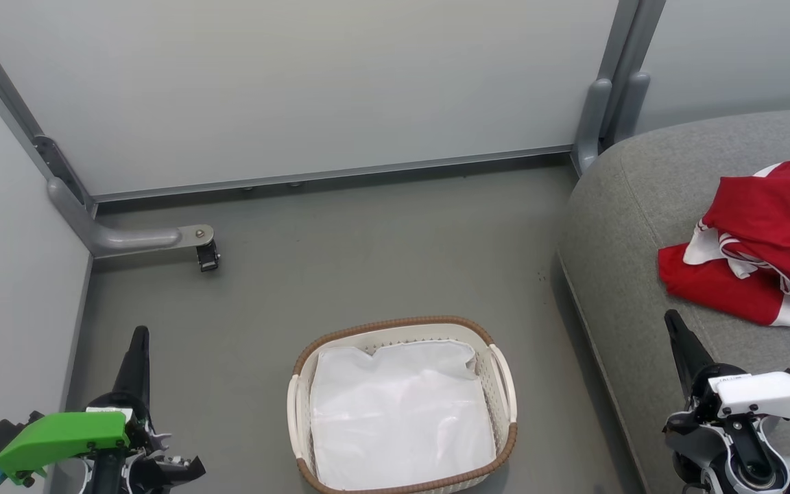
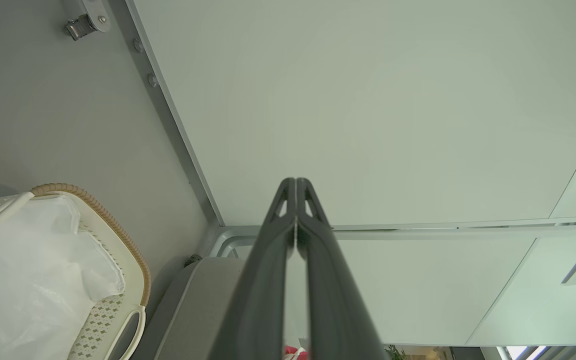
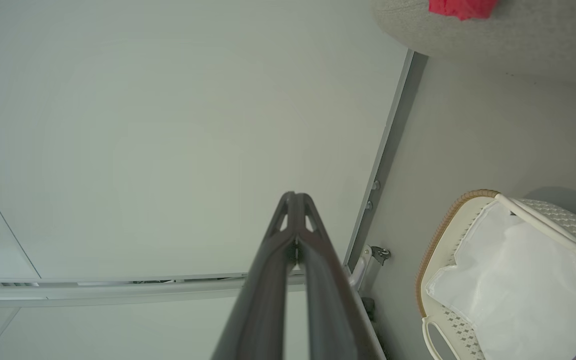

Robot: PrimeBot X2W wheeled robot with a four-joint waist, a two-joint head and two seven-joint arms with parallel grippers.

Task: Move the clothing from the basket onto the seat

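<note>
Head view: red white-striped sports clothing point(image 1: 772, 226) piled on the grey fabric sofa seat point(image 1: 628, 206); oval white perforated basket point(image 1: 395, 322), brown rim, on the grey floor point(image 1: 367, 247), white liner point(image 1: 398, 418) inside. Left wrist: left tool point(image 2: 296, 181) pressed together, facing pale wall point(image 2: 368, 100). Right wrist: right tool point(image 3: 295, 194) same.

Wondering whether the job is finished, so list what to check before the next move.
1. Clothing on the seat: ok; the red pile rests on the grey cushion.
2. Basket free of clothing: ok; a white liner lies in it.
3. Left gripper empty: ok; shut, holding nothing.
4. Right gripper empty: ok; shut, holding nothing.
5. Nothing hidden under the liner: cannot tell.
</note>
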